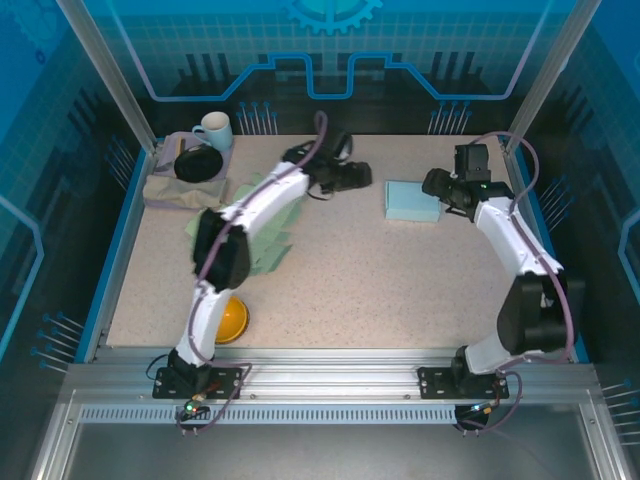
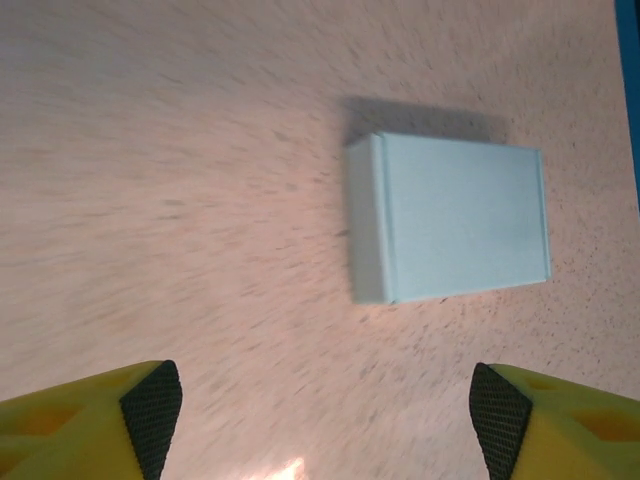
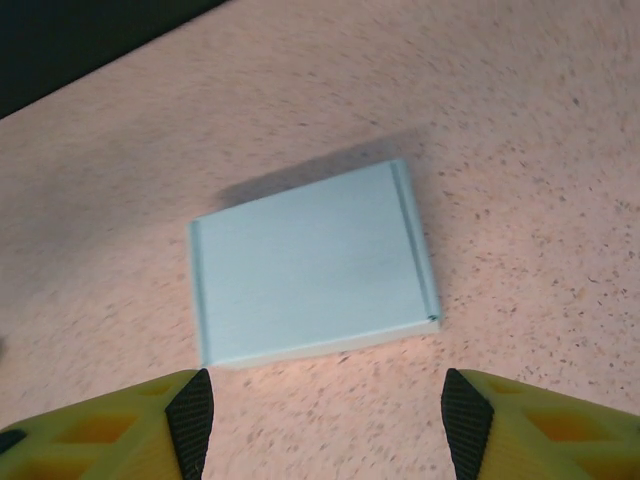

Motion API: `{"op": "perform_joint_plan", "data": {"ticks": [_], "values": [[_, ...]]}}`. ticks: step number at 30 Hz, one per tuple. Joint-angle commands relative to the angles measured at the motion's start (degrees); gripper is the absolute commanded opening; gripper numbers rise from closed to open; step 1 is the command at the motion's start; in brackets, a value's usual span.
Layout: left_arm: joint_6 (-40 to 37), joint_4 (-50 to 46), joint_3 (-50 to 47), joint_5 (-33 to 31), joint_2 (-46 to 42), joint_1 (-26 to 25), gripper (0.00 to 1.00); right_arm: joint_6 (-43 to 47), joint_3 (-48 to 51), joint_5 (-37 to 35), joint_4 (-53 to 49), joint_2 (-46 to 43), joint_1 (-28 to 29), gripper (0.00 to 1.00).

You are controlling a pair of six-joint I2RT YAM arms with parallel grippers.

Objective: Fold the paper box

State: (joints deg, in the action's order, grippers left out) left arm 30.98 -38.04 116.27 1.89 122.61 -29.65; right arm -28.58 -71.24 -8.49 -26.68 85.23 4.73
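The paper box (image 1: 412, 201) lies flat on the speckled table (image 1: 400, 290), in the far right part of it, closed up into a low pale blue block. Its top face is a plain pale blue all over. In the left wrist view the box (image 2: 450, 232) shows a narrow folded strip down its left edge and a thin seam near its right edge. In the right wrist view the box (image 3: 312, 262) lies slightly skewed, with a seam near each short end and a shadow behind it.

The box sits between the 2 grippers, touched by neither. The left gripper (image 1: 350, 178) hangs just to its left with its jaws spread wide; the black pads (image 2: 150, 410) of the left gripper (image 2: 325, 410) stand far apart with bare table between them. The right gripper (image 1: 437, 185) is just beside the box's right end, also spread and holding nothing, with the box ahead of the right gripper (image 3: 325, 420) and its yellow fingers (image 3: 190, 420).

Further left, a green paper sheet (image 1: 265, 235) lies under the left arm. At the far left corner a white mug (image 1: 212, 130) stands by a black round object (image 1: 198, 163) on a folded cloth (image 1: 165, 190). A yellow bowl (image 1: 232, 318) sits near the left arm's base.
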Motion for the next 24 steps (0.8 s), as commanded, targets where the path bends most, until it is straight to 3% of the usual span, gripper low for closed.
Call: {"op": "perform_joint_plan", "data": {"ticks": [1,3,7,11,16,19,24], "values": [[-2.5,-5.3,-14.4,-10.6,-16.0,5.1,0.82,4.0,-0.4,-4.1,-5.9,-4.4,6.9,0.64],[0.6,-5.2,-26.5,-10.9,-25.4,10.3,0.83,5.9,-0.7,-5.7,-7.0,-6.4,11.4,0.64],[6.1,1.1,-52.3,-4.3,-42.7,27.7,0.84,7.2,-2.2,-6.3,-8.9,-7.3,20.0,0.64],[5.9,6.2,-64.4,1.5,-49.5,40.9,0.85,7.0,-3.7,-5.3,-9.4,-5.8,25.4,0.64],[8.0,17.5,-71.7,8.7,-47.2,43.6,0.87,6.6,-5.1,-5.7,-9.7,-2.8,29.5,0.65],[10.1,23.9,-73.7,9.7,-44.3,43.6,0.87,6.7,-5.1,-5.7,-9.8,-2.0,31.0,0.65],[13.1,24.0,-72.8,8.9,-38.7,43.6,0.81,7.2,-4.5,-5.9,-10.1,-1.8,32.0,0.65]]}}
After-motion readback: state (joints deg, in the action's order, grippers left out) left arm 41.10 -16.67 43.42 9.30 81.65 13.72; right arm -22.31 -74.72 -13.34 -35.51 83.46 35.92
